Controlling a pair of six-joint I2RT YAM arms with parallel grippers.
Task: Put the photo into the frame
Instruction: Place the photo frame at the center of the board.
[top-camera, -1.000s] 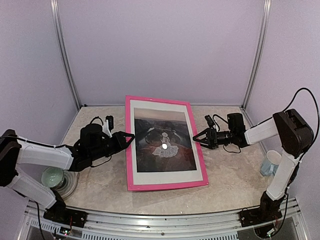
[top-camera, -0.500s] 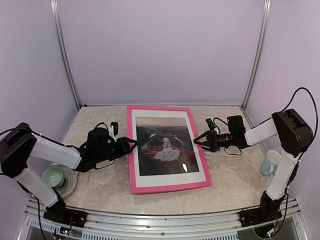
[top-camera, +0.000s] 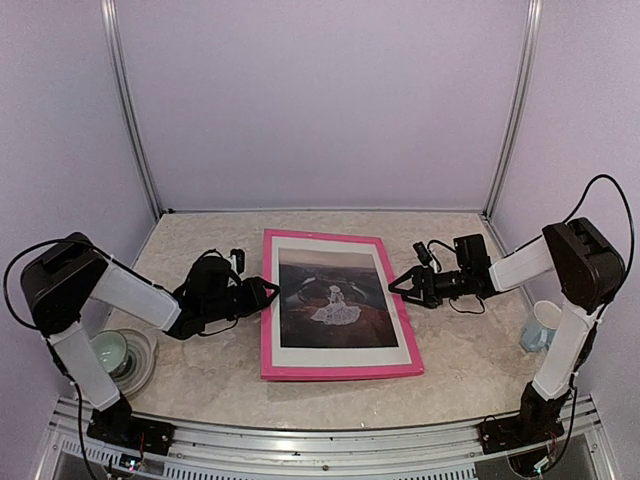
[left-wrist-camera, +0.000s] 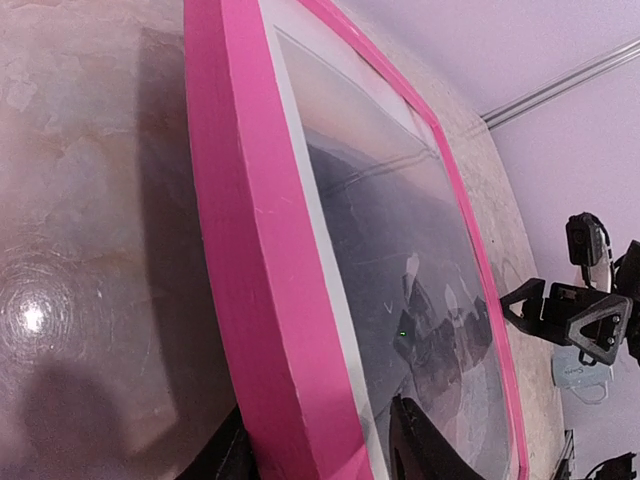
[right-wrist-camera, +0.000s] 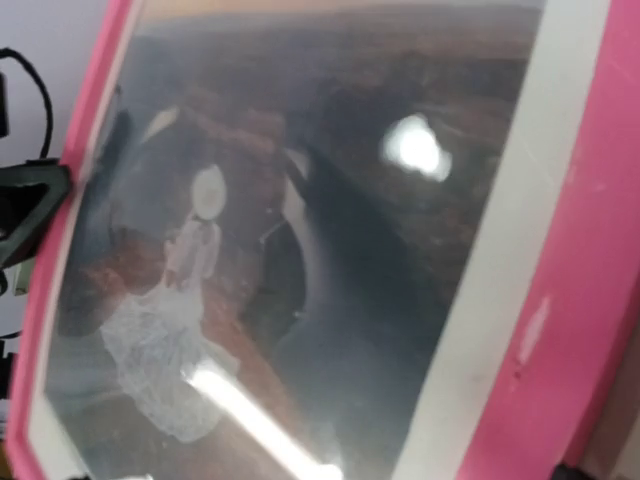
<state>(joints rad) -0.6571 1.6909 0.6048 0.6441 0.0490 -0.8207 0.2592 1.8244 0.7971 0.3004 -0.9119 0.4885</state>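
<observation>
The frame (top-camera: 340, 371), bright pink, lies almost flat on the marble tabletop with the photo (top-camera: 335, 300) inside it behind a white mat. The dark print shows a small white figure. My left gripper (top-camera: 266, 292) is at the frame's left edge. In the left wrist view its jaws stand on either side of the pink moulding (left-wrist-camera: 240, 250), one finger below the side and one over the photo (left-wrist-camera: 420, 260). My right gripper (top-camera: 399, 285) stands open just off the frame's right edge, holding nothing. The right wrist view looks close onto the photo (right-wrist-camera: 250, 250) and the pink moulding (right-wrist-camera: 590, 250).
A pale green cup on a saucer (top-camera: 106, 353) sits near the left arm's base. A light blue mug (top-camera: 540, 325) stands at the far right by the right arm. Lilac walls and metal posts enclose the table.
The frame stood tilted up one second ago and has come down almost flat. My left gripper has moved down and right with its edge. The right gripper has barely moved.
</observation>
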